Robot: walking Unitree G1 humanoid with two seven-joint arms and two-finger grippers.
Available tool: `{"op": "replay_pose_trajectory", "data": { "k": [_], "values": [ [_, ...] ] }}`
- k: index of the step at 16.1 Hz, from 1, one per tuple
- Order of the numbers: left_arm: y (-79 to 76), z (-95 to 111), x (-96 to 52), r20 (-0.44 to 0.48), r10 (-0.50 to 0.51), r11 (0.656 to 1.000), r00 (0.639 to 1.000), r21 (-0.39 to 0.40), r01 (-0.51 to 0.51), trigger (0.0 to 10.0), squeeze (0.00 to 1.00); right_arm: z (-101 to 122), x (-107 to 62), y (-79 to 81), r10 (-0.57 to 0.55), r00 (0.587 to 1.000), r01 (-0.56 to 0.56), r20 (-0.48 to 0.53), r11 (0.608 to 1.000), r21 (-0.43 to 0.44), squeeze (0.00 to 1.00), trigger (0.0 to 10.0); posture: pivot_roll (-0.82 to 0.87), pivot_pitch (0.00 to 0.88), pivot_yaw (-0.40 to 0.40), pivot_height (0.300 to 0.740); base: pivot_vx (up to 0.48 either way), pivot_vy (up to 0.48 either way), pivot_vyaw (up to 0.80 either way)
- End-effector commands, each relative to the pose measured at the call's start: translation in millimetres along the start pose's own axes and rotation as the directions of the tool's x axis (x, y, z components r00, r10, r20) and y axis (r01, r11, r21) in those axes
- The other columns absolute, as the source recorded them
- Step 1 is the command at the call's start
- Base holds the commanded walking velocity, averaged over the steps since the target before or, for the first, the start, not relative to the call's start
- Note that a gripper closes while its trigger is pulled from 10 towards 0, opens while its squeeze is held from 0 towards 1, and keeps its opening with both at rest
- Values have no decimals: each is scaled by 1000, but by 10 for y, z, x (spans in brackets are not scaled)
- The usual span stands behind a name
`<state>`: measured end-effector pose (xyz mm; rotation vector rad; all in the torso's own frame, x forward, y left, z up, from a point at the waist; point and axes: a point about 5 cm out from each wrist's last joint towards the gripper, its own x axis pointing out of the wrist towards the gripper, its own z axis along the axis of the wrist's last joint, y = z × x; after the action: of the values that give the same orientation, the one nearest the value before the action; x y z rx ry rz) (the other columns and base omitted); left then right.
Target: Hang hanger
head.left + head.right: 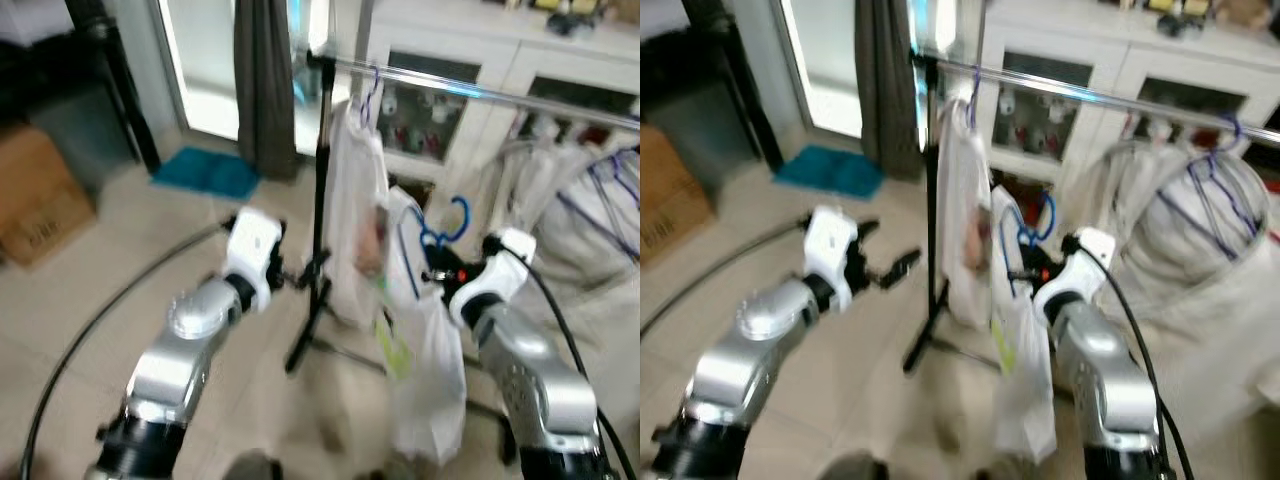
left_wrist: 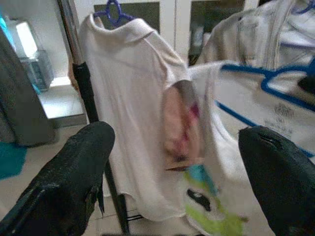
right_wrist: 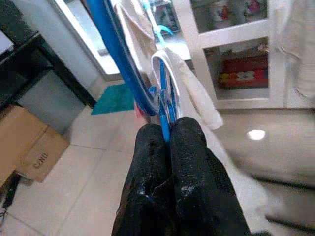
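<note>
carrying the blue hanger up toward the rail, we have our right gripper pinched tight on its stem, a white shirt dangling below the fingers. the hook sits just above the grip, below the bar, so next we likely need a lift and forward reach to drop it over. our left gripper spreads wide, holding nothing, near the rack post. its wrist view reveals the print on the carried shirt; the head views blur that.
</note>
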<state>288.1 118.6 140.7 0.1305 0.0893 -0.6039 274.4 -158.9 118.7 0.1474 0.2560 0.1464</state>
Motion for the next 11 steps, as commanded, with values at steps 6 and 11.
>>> {"op": "replay_pose_trajectory", "data": {
  "k": [6,11],
  "values": [
    [3,-6,0,-1,12,1000,1000,6,-12,10000,0,161,41,-15,22,999,-21,41,999,-28,0,0,-34,0,-71,740,-179,0,0],
    [90,167,141,101,1,994,995,105,-12,10000,1000,341,11,246,275,952,-280,134,960,19,0,0,-44,0,-60,740,0,0,0]
  ]
}}
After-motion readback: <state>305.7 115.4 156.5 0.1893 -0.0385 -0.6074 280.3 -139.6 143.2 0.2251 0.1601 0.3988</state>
